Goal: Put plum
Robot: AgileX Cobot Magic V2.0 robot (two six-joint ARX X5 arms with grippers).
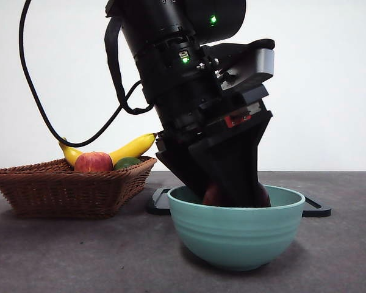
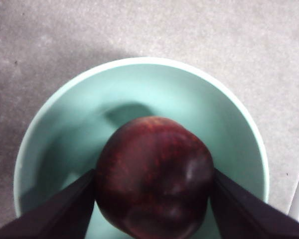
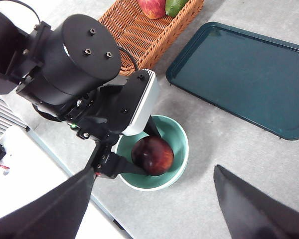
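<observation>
Left gripper (image 2: 152, 199): two matte black jaws opening at opposite flanks of the plum (image 2: 154, 177), releasing it inside the bowl (image 2: 55, 114); whether the fruit touches the bowl's floor cannot be told. Plum: glossy, dark maroon skin with fine red streaking, nearly spherical, so no long axis is evident; a shallow dimple on its skin faces the wrist camera. In the front view only two dark red slivers of it show above the rim, either side of the jaws. Bowl: smooth, pale teal, round, with faint horizontal ridges on its outer wall, standing on the speckled grey table (image 1: 61, 256). Behind the bowl lies a flat, dark green rectangular tray (image 3: 239, 74) with a raised lip. To one side stands a woven wicker basket (image 1: 61, 189) holding a banana (image 1: 131, 148), a red fruit (image 1: 93, 162) and a green fruit (image 1: 127, 163). Right gripper (image 3: 154, 209): jaws spread wide, hovering high above the table, holding nothing.
</observation>
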